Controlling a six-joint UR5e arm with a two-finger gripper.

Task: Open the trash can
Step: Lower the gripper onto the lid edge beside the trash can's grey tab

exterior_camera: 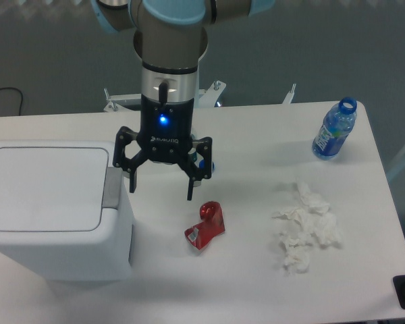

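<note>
The trash can (54, 209) is a large white boxy bin at the left of the table, with its flat lid (47, 187) shut and a grey push tab (112, 189) on its right edge. My gripper (160, 187) hangs over the table just right of the bin, fingers pointing down. Its jaws are spread wide and hold nothing. Its finger nearest the bin is close to the grey tab; I cannot tell if it touches.
A crumpled red wrapper (205, 225) lies just below and right of the gripper. A heap of white tissue (305, 228) lies at the right. A blue water bottle (335, 129) with a blue cap stands at the far right back.
</note>
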